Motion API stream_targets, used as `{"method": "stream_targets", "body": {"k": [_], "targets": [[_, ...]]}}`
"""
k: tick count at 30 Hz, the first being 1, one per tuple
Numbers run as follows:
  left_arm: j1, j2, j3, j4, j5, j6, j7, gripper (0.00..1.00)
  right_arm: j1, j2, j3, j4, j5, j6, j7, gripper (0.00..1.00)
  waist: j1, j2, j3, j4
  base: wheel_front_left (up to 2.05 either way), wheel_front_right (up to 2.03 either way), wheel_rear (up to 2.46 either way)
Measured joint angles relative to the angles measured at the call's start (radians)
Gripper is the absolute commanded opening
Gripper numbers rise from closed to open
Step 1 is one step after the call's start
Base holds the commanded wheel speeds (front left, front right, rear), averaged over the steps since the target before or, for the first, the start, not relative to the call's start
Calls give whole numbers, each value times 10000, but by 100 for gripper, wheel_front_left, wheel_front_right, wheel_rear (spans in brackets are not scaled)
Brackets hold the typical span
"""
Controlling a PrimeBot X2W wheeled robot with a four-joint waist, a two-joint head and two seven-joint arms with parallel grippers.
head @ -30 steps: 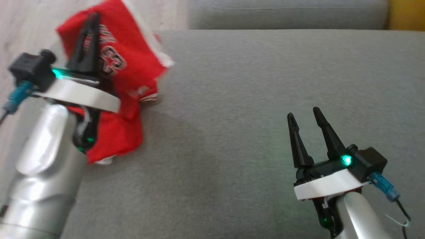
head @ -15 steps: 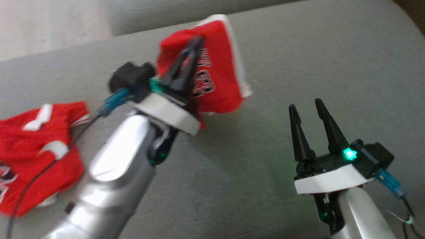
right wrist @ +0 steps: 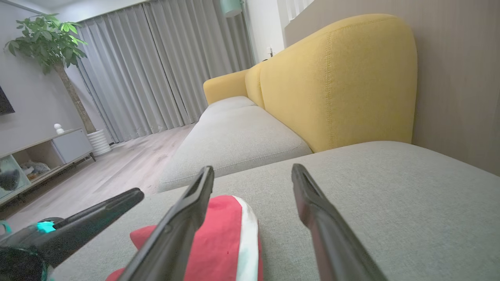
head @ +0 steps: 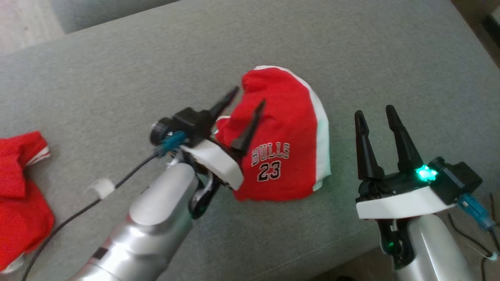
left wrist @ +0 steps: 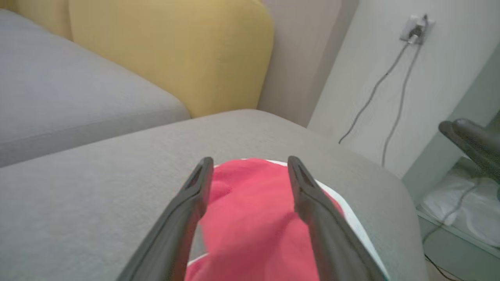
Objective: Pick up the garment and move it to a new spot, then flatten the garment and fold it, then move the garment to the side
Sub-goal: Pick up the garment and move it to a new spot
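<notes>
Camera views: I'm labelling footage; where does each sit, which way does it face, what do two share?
Head view: on the head, looking down at the red garment on the grey seat; shows both arms, left tool and right tool open.
Left wrist view: on the left wrist, looking along its fingers over the garment toward the yellow backrest.
Right wrist view: on the right wrist, looking along the sofa toward curtains, past its fingers.
Both wrist views share garment and backrest.

The head camera looks steeply down on the grey sofa seat (head: 351, 47). The left wrist camera sits low, very near the red garment (left wrist: 250, 218), facing the yellow backrest (left wrist: 168, 50) and wall (left wrist: 449, 78). The right wrist camera faces the curtains (right wrist: 156, 70). All three share the garment.
</notes>
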Motion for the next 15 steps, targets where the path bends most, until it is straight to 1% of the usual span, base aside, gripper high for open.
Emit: {"method": "stream_targets", "body": {"k": [4,6,7,9,13,14,15], "targets": [[102,299,700,-77,0,454,-658,100,12,2,-29,35,-148,0,0,100,-1,0,-215,489,0,0,0],[275,566,1026,-364,84,667,-792,100,29,2,-96,50,-278,0,0,100,-1,0,-352,819,0,0,0],[275,566,1026,-364,84,667,-792,100,29,2,-96,50,-278,0,0,100,-1,0,-352,819,0,0,0],[604,826,1277,-725,311,892,-832,100,41,2,-184,77,-370,0,0,100,-1,0,-484,1166,0,0,0],[1869,1210,1990,-1964,765,1208,-834,100,70,0,-380,190,-600,0,0,100,-1,0,-755,1906,0,0,0],[2624,1325,2362,-2556,959,1306,-834,100,97,2,-403,249,-648,0,0,100,-1,0,-884,2243,0,0,0],[3027,1377,2558,-2863,1072,1388,-834,100,127,4,-430,257,-681,0,0,100,-2,0,-949,2402,0,0,0]]}}
